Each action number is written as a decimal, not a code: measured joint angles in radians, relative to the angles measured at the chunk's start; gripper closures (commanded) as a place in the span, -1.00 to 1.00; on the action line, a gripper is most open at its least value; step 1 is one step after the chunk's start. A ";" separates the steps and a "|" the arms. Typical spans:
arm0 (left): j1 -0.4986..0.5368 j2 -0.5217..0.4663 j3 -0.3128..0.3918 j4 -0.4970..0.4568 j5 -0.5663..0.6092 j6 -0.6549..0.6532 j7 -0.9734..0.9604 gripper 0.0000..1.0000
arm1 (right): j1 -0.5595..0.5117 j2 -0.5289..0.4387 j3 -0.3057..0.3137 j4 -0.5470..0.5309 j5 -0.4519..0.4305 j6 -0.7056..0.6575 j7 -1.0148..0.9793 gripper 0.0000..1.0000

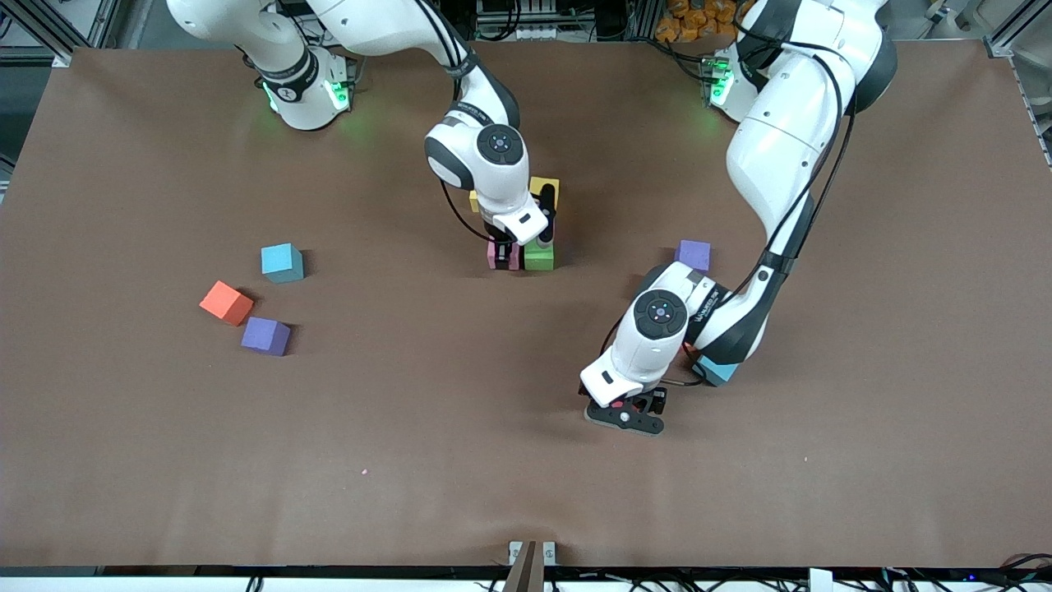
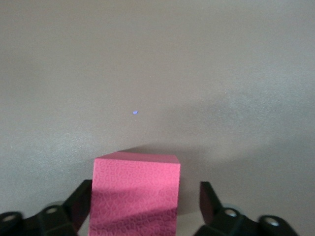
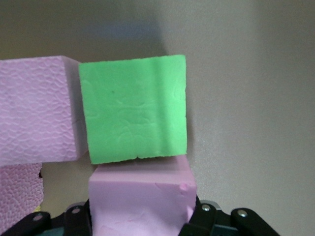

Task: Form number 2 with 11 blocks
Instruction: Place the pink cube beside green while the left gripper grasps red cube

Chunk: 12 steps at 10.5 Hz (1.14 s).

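Note:
My right gripper (image 1: 516, 240) is low over the cluster of blocks at the table's middle. In the right wrist view it (image 3: 140, 219) is shut on a pale pink block (image 3: 141, 196) that touches a green block (image 3: 133, 115). Another pink block (image 3: 37, 110) sits beside the green one. In the front view the green block (image 1: 539, 256), a pink block (image 1: 501, 256) and yellow blocks (image 1: 544, 186) show around the hand. My left gripper (image 1: 625, 415) is down at the table, nearer the front camera. It (image 2: 147, 209) is open around a deep pink block (image 2: 135, 191), with a gap at one finger.
An orange block (image 1: 226, 302), a purple block (image 1: 265, 335) and a light-blue cube (image 1: 282, 262) lie toward the right arm's end. Another purple block (image 1: 693, 255) and a light-blue cube (image 1: 717, 372) lie by the left arm's forearm.

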 measured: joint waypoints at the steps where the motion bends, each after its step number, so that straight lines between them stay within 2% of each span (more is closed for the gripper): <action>1: 0.000 0.000 0.000 0.000 0.000 0.000 0.002 0.18 | 0.000 0.000 0.000 0.000 0.000 0.003 0.000 0.53; 3: 0.000 0.001 0.001 0.000 0.000 0.000 0.013 0.30 | 0.000 0.004 0.000 0.000 0.000 0.007 0.000 0.50; 5: 0.000 -0.001 0.001 0.003 0.000 -0.017 0.014 0.30 | 0.000 0.009 0.000 0.000 0.000 0.013 0.000 0.49; 8: 0.001 -0.037 0.000 0.014 0.000 -0.146 0.014 0.30 | 0.000 0.018 0.000 0.003 0.000 0.021 0.000 0.46; 9: 0.002 -0.066 0.000 0.010 0.000 -0.199 0.014 0.30 | 0.000 0.019 0.000 0.004 0.000 0.021 0.000 0.36; 10: 0.006 -0.105 -0.001 -0.013 0.000 -0.235 0.014 0.30 | 0.000 0.020 0.000 0.005 0.000 0.021 0.000 -0.22; 11: 0.015 -0.154 -0.001 -0.059 -0.001 -0.250 0.014 0.30 | 0.000 0.021 0.000 0.006 0.000 0.021 0.000 -0.90; 12: 0.025 -0.206 -0.001 -0.121 -0.011 -0.256 0.014 0.30 | 0.000 0.021 0.000 0.007 0.000 0.021 0.000 -1.00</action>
